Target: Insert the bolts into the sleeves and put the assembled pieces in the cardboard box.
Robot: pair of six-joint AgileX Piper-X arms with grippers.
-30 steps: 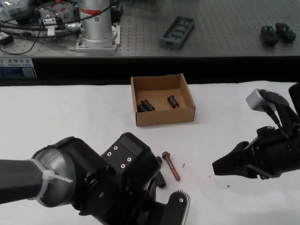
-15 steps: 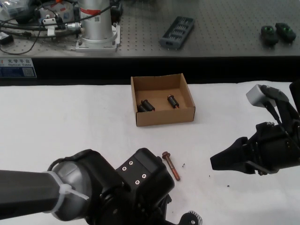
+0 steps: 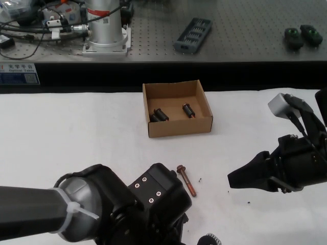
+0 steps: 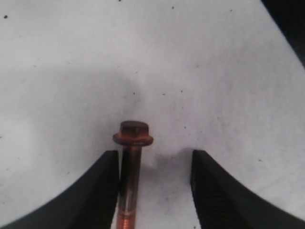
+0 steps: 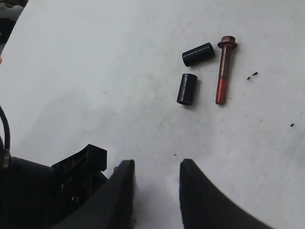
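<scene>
1. Bolt (image 3: 186, 180) lies flat on the white desk (image 3: 76, 132), near of the box (image 3: 179, 128), between the 2 arms.
2. Left fingers (image 4: 95, 191) stand apart, straddling a second bolt's shank behind its head; the shank sits hard by 1 finger, with a gap to the other.
3. Right fingers (image 5: 119, 191) hang over the desk to the right of the bolt, apart by a narrow gap.
4. 2 black sleeves (image 5: 187, 88) lie just beside the bolt on its near-left side, close together but not touching.
5. 3 dark pieces (image 3: 188, 109) lie inside the box.
</scene>
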